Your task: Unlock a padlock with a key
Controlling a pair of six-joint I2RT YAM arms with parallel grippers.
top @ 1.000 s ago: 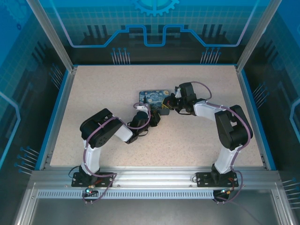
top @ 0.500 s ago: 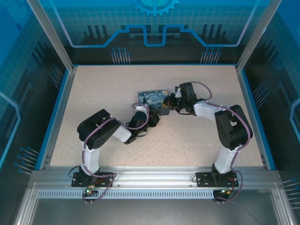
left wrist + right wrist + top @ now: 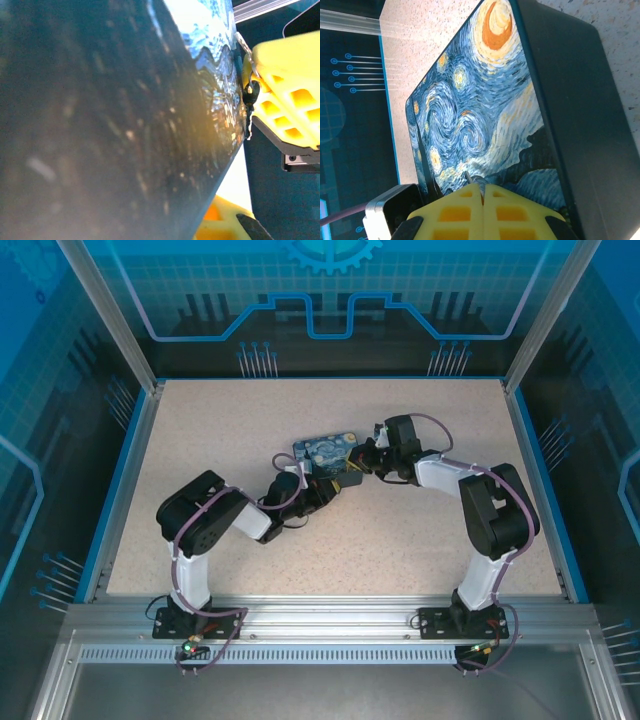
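Left end effector (image 3: 318,488): low at the near-left corner of the box (image 3: 322,447), close against its dark side wall. I cannot tell whether its jaws are wide or narrow, or whether they hold anything.
Surface (image 3: 220,430): speckled beige. The box rests on it near the middle, between the two arms.
Box: flat, with a painting-print lid and dark sides. I judge it light enough to slide if pushed from one side alone.
Padlock (image 3: 248,92): my best reading is the small dark lump at the lid's edge in the left wrist view, just beside a yellow finger (image 3: 287,95). It is too small to make out a shackle or keyhole.
Padlock handling: judged to be rigid metal, light and smooth, so it could slip easily. It is best taken across the flat sides of its body, leaving the keyhole and shackle free.
Key (image 3: 468,176): a thin grey sliver poking out between the yellow pads (image 3: 455,210), over the printed lid in the right wrist view.
Key handling: judged stiff but thin, and apt to pivot or slide between the pads. The grip belongs on the broad head, with the blade out in line with the keyhole and only gentle turning force.
Right end effector (image 3: 481,188): jaws pressed together, pinching the key. In the top view it sits at the box's near-right corner.
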